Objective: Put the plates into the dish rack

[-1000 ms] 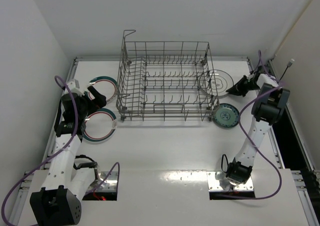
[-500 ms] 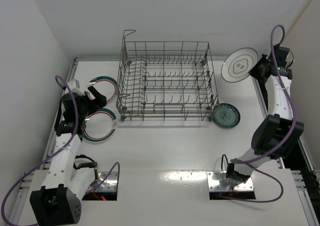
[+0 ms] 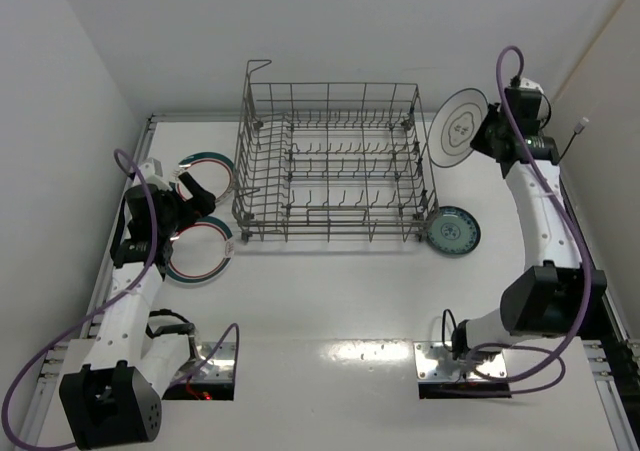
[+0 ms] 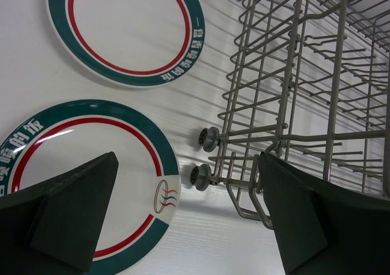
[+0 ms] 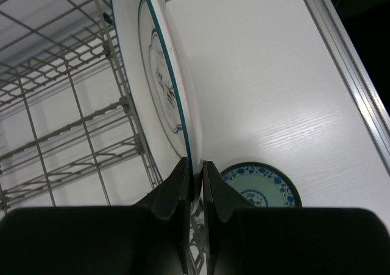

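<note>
Right wrist: plate [image 5: 146,74] edge-on inside right pincer [image 5: 195,166]

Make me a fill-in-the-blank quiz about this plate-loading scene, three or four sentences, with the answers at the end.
1. The right gripper is ___ on the rim of the white plate, lifted beside the dish rack.
2. The left gripper hangs ___ above a teal-and-red rimmed plate.
3. The number of plates inside the dish rack is ___.
4. The number of plates lying flat on the table is ___.

Missing words: shut; open; zero; three.
</note>
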`<action>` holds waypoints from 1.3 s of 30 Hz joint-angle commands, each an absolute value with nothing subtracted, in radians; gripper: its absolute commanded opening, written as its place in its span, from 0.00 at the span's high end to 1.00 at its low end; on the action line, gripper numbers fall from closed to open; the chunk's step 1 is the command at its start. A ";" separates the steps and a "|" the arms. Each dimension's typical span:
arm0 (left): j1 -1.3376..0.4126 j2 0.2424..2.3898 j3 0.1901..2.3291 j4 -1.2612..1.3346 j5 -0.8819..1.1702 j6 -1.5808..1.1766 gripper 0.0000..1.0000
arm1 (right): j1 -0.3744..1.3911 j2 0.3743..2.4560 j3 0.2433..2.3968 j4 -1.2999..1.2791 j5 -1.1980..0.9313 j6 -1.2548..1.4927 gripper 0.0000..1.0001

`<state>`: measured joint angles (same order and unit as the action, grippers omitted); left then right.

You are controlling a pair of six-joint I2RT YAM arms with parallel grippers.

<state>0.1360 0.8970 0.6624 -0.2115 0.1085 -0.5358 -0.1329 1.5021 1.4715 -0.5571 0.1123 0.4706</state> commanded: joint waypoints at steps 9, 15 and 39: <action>0.129 0.914 0.690 -0.187 0.127 -0.540 0.00 | 0.032 1.329 1.393 -0.511 0.242 0.428 1.00; 0.129 0.923 0.690 -0.187 0.137 -0.549 0.00 | 0.086 1.313 1.471 -0.546 0.406 0.359 1.00; 0.129 0.923 0.690 -0.196 0.118 -0.549 0.00 | 0.212 1.353 1.281 -0.485 0.414 0.337 1.00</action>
